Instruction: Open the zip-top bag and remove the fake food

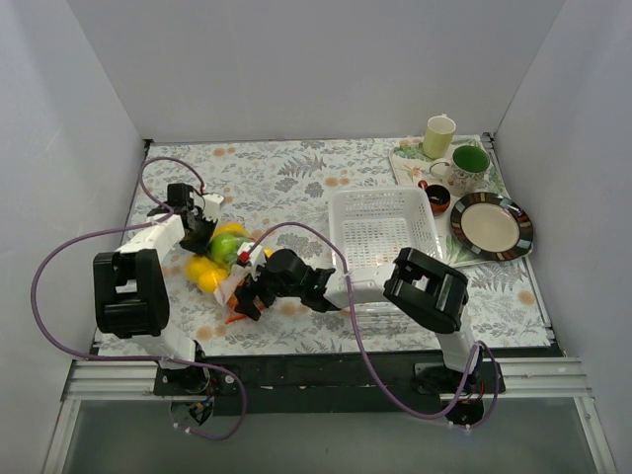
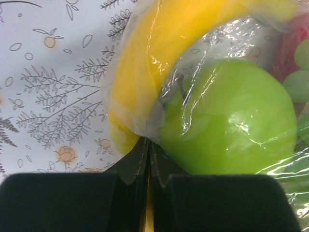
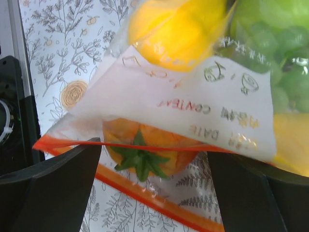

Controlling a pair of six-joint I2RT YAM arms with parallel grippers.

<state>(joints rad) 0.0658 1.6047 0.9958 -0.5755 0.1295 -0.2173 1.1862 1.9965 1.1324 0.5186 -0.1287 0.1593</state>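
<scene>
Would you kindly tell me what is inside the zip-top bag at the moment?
Through the clear zip-top bag: a curved yellow fruit, a green apple, green grapes, and a tomato near the mouth. The white label and the top fruit hide whatever lies underneath.

Zip-top bag [image 3: 183, 104], fake food [image 1: 207, 270] inside, sits left of the basket [image 1: 383, 232]; plate [image 1: 492, 225] to its right, 2 cups [image 1: 439, 136] behind.

The clear, crinkled zip-top bag [image 1: 229, 267] is seen lying flat, its red-orange zip strip [image 3: 145, 191] parted. A tomato [image 3: 145, 145], green apple [image 2: 227, 121], grapes [image 3: 285, 77] and yellow pieces [image 2: 145, 63] are packed inside.
</scene>
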